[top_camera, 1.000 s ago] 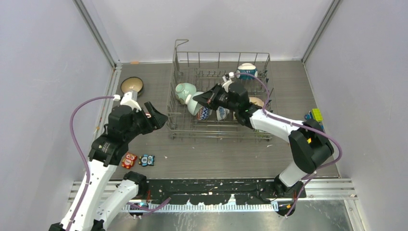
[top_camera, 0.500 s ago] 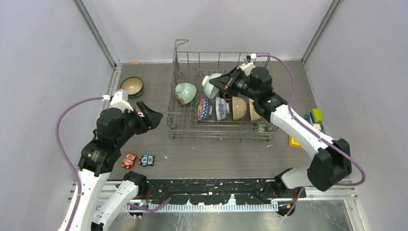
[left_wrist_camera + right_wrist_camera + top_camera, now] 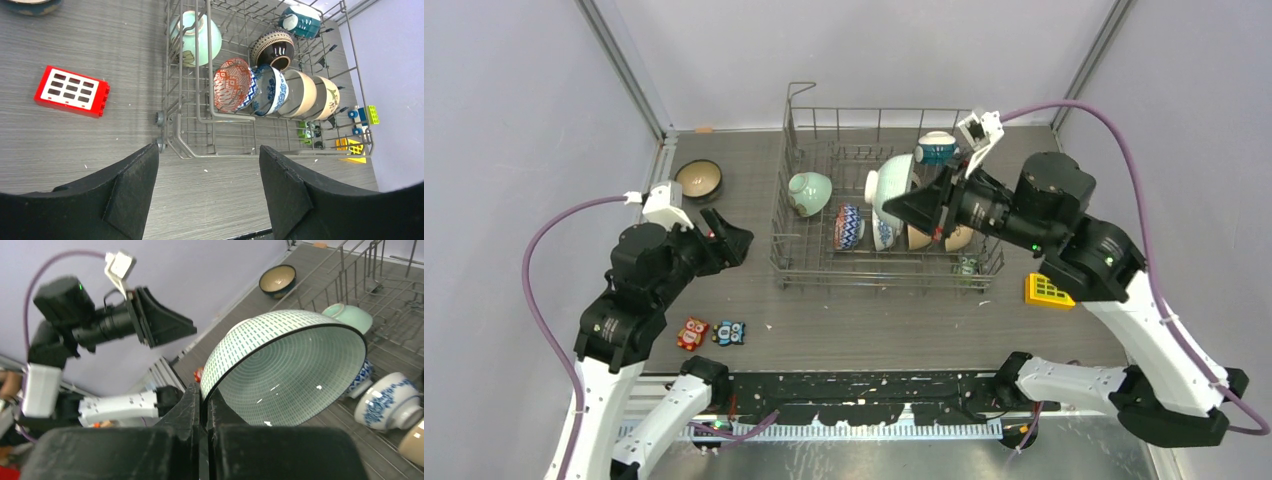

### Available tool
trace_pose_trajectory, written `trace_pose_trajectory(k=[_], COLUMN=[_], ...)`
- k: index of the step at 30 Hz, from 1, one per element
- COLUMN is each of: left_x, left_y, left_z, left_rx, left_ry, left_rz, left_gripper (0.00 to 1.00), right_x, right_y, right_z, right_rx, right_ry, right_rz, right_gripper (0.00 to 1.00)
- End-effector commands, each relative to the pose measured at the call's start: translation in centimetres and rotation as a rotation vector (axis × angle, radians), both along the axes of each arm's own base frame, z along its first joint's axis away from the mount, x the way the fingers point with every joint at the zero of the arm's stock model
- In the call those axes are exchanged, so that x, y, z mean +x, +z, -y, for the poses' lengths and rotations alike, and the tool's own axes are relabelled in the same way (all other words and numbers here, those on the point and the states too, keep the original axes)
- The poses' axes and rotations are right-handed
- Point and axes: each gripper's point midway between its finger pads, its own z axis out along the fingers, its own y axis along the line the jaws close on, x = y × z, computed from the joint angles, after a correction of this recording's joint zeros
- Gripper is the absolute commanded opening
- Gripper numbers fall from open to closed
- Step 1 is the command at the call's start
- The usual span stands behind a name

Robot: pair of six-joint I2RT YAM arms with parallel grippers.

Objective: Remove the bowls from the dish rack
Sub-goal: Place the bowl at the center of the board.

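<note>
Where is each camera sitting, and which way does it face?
Top external: above and behind, looking down on the table; left arm, right arm and rack show.
Left wrist: on the left arm, looking down at the rack past its own open fingers.
Right wrist: on the right arm, looking along its shut fingers at the held bowl; left arm beyond.
Shared: all three show the rack and green bowl.

Top external: high behind the arm bases [image 3: 707, 372], looking down, dish rack [image 3: 884, 109] mid-frame. Left wrist: down over the same rack. Right wrist: close on a dash-patterned bowl [image 3: 280, 370], rack upper right.
</note>
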Motion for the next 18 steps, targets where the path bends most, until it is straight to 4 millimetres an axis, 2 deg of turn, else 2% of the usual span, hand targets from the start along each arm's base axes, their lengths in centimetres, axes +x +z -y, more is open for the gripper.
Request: trace_pose_trajectory(k=[1,4,6,8,13,18], left_x=[-0.6,-1.4,-2.1,-2.7,-4.2,-6.1], left_y=[1.8,2.2,2.2,2.0,1.9,1.2], left_z=[0.9,2.6,3.5,4.0,4.8,6.3], left_rx=[0.016,-0.013,-0.026,-0.031,-0.050,-0.078], left_ry=[-0.084,-0.187,-0.245,-0.286,-0.350,-0.465], left_rz=[0.042,0.020,-0.011,-0.044,-0.075,-0.106], left_gripper=[0.75,0.77,0.91,0.99,1.00,1.00], right_x=[-2.8,-5.1,-6.6,-7.7,-9.1,-11.2], right_y=[-3.1,-5.4,-7.3,-8.8,-11.5,-15.2], right_z=[1.2,0.3,-0.6,-2.2,-4.9,-6.6], right_rx=[-0.263,-0.419,-0.555,-0.666,-0.783,-0.863], right_ry=[0.062,0.125,0.150,0.173,0.249,0.386], right_rz=[0.104,0.161,0.229,0.303,0.391,0.459], right_gripper=[0.01,0.01,0.01,0.01,0.01,0.01])
